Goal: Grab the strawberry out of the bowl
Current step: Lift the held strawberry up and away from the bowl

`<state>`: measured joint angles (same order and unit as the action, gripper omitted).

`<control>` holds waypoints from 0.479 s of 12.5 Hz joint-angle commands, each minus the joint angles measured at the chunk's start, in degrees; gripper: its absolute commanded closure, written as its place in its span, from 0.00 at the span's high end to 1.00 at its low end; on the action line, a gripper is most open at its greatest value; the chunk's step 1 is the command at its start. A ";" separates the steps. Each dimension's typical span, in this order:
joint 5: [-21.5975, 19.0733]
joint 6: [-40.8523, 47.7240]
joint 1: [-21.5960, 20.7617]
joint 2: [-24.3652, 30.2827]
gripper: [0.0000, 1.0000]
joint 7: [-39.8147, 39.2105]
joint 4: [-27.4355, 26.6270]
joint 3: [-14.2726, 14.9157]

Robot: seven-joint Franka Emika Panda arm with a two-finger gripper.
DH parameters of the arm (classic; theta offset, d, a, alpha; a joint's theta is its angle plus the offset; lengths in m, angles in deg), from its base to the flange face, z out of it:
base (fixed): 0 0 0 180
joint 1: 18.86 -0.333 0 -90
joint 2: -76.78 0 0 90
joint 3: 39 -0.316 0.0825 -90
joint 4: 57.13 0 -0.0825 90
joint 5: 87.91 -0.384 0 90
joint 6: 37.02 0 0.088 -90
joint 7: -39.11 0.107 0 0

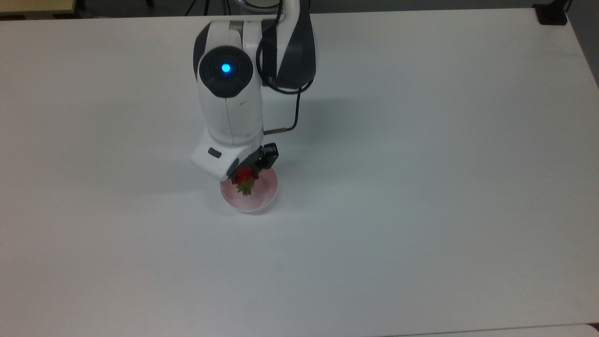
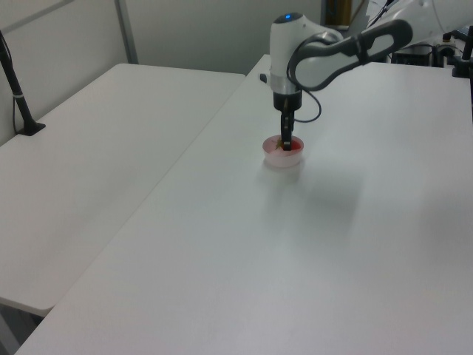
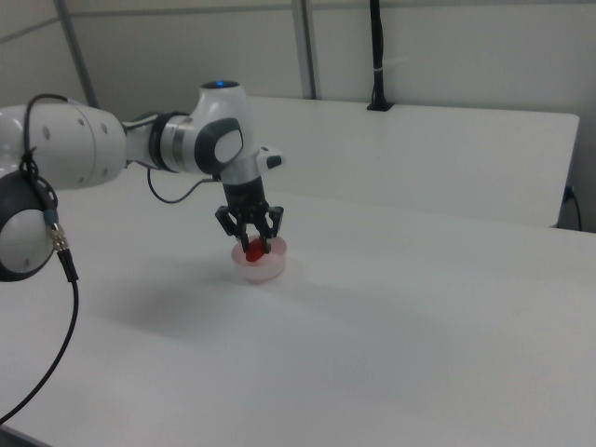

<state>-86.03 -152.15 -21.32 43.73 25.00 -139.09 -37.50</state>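
The pale pink bowl (image 1: 259,197) (image 2: 281,158) (image 3: 268,267) sits on the white table. My gripper (image 1: 244,177) (image 3: 252,248) hangs just over the bowl's far side, shut on the red strawberry (image 1: 243,176) (image 3: 252,249). The berry's green cap (image 1: 245,188) points toward the top view's bottom. In the right view the strawberry hangs between the two dark fingers, within the bowl's rim. In the left view the fingers (image 2: 286,139) reach straight down into the bowl's opening.
The white table (image 1: 421,187) stretches wide on all sides of the bowl. A second white table (image 2: 89,140) stands at the left view's left, with a black post (image 2: 18,96) on it. A black cable (image 1: 297,105) loops beside the arm's wrist.
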 commanded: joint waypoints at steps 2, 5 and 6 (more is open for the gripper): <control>-0.82 7.10 2.09 7.12 0.25 0.58 -1.36 1.14; -0.03 6.85 7.90 7.04 0.25 -2.92 -1.44 1.14; -0.03 6.59 9.40 6.69 0.25 -5.63 -1.62 1.14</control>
<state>-85.97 -145.51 -15.31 49.68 24.00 -139.08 -36.45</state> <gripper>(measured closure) 0.555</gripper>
